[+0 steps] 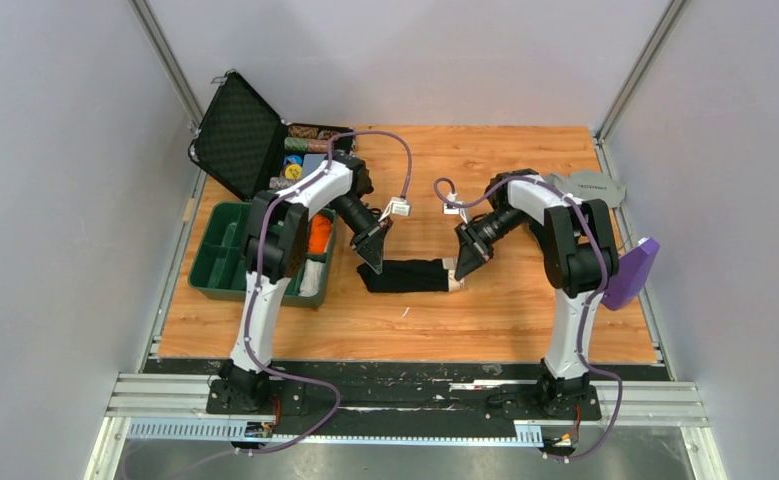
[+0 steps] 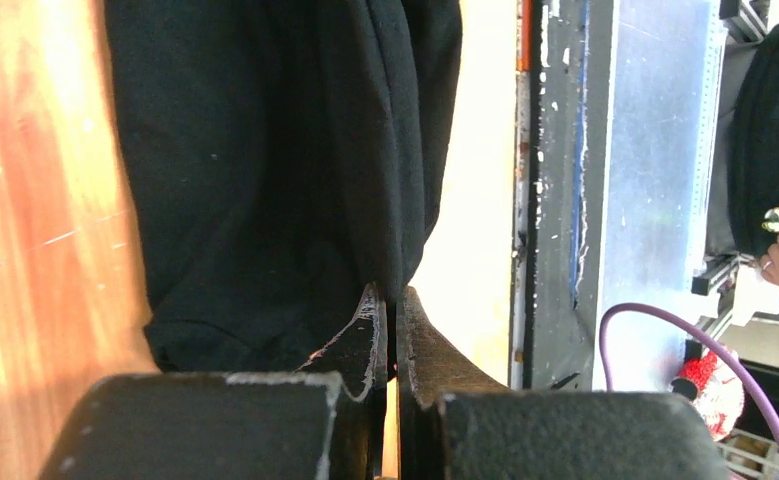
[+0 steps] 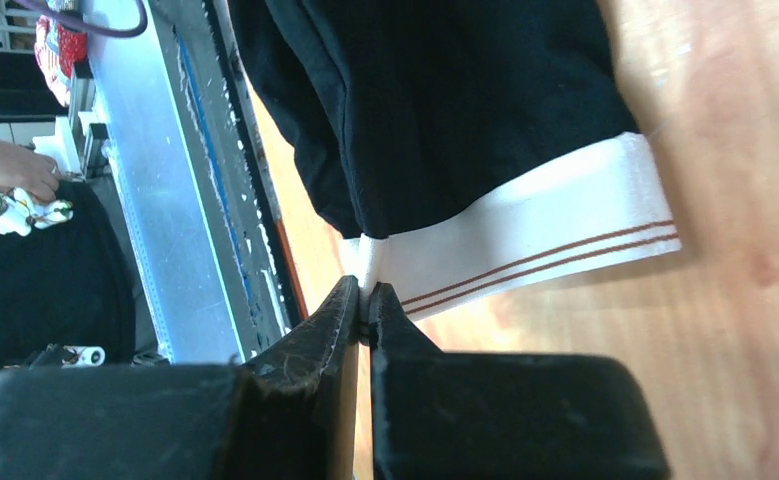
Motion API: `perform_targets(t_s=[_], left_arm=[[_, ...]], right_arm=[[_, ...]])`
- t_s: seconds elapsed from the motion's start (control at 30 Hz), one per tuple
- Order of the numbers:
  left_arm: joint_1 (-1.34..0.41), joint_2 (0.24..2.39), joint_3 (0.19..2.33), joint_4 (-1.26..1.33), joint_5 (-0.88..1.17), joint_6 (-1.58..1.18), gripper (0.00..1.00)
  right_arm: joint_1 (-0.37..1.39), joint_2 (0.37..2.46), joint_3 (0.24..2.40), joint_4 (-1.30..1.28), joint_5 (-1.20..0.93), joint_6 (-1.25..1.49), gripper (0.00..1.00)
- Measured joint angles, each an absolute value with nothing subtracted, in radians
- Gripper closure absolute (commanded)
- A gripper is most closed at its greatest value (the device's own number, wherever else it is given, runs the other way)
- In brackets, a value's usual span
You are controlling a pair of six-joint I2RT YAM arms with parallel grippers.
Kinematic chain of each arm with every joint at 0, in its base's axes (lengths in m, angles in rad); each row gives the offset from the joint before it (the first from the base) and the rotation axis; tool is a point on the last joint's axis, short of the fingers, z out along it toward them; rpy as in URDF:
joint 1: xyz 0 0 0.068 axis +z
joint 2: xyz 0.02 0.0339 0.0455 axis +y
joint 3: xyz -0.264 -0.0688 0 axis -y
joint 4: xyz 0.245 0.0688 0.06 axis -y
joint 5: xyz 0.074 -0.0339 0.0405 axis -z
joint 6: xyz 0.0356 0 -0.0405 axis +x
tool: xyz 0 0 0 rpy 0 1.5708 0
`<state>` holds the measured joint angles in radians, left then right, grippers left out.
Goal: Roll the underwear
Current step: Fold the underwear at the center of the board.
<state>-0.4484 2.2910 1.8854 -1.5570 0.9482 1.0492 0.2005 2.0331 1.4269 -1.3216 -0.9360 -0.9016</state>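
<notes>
The underwear point(image 1: 410, 276) is a black cloth strip folded lengthwise, held up left to right above the wooden table between my arms. Its white waistband point(image 3: 525, 235) with two thin brown lines is at the right end. My left gripper point(image 1: 375, 265) is shut on the black left end; in the left wrist view point(image 2: 393, 296) the cloth point(image 2: 265, 170) is pinched between the jaw tips. My right gripper point(image 1: 458, 278) is shut on the near corner of the waistband; in the right wrist view point(image 3: 366, 293) the white band sits between the tips.
A green tray point(image 1: 223, 262) with an orange item and white items sits at the left. An open black case point(image 1: 240, 145) stands behind it. A grey garment point(image 1: 590, 186) lies at the back right, and a purple object point(image 1: 629, 272) at the right edge.
</notes>
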Motion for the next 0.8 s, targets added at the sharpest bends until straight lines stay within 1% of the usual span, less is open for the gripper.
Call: perform_targets(t_s=[0.17, 0.47, 0.8], left_arm=[[-0.423, 2.368, 1.939, -1.555, 0.929, 1.015, 1.0], [-0.381, 2.417, 2.026, -1.555, 0.926, 0.97, 1.0], [-0.369, 2.463, 2.022, -1.555, 0.925, 0.947, 1.0]], right_arm=[[0.192, 2.126, 1.541, -1.351, -0.933, -0.868, 1.0], [0.175, 2.242, 1.71, -1.426, -0.941, -0.83, 1.0], [0.177, 2.355, 1.841, -1.475, -0.975, -0.771, 1.0]])
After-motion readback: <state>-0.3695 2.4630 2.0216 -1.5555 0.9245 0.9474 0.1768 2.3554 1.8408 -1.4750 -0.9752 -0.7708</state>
